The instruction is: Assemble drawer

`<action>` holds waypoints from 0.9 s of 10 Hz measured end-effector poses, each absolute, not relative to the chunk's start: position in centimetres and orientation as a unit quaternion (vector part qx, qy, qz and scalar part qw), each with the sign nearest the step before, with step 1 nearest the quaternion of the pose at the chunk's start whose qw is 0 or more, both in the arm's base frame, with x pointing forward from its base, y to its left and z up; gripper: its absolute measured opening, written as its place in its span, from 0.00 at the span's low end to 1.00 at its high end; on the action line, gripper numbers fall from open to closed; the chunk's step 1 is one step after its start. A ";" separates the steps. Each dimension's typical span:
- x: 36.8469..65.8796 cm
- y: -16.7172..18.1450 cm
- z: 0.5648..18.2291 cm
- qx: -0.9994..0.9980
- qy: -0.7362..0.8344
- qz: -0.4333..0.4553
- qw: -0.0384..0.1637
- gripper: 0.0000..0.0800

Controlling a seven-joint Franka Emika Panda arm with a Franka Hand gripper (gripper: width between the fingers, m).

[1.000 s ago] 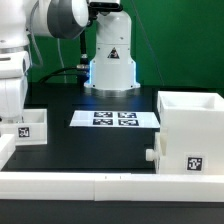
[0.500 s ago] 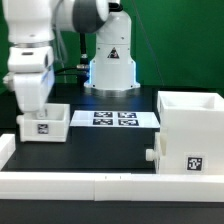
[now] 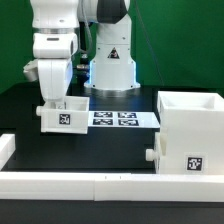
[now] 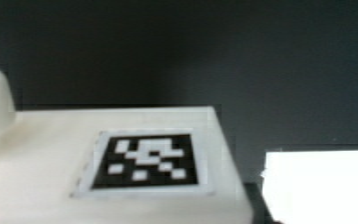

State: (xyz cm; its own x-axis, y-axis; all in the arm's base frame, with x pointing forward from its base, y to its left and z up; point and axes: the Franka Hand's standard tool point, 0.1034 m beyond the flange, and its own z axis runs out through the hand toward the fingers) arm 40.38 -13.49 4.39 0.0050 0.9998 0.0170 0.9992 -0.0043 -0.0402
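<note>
My gripper (image 3: 55, 102) is shut on a shallow white tray (image 3: 63, 117) with a square tag on its front. It holds the tray at the near-left end of the marker board. The fingertips are hidden behind the tray's wall. In the wrist view the tray's white face and tag (image 4: 149, 160) fill the lower left of the picture, and no fingers show clearly. The tall cube-like casing (image 3: 192, 125) stands at the exterior view's right, open on top, with a tag low on its front. A small knob (image 3: 150, 155) sticks out of its lower left side.
The marker board (image 3: 125, 118) lies flat in the middle of the black table. A low white rail (image 3: 100, 185) edges the front, with a short piece at the left (image 3: 5, 148). The arm's white base (image 3: 112, 60) stands behind the board.
The arm has carried the tray from the exterior view's far left toward the right, up to the marker board's end. The casing has not moved.
</note>
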 end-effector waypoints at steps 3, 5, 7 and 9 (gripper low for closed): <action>43.4 -10.2 5.4 -0.708 -0.706 0.003 0.021 0.05; 47.4 -6.7 6.6 -0.713 -0.701 0.003 0.024 0.05; 48.5 -6.6 6.8 -0.710 -0.704 0.002 0.024 0.05; 48.4 -6.6 6.7 -0.710 -0.704 0.003 0.025 0.05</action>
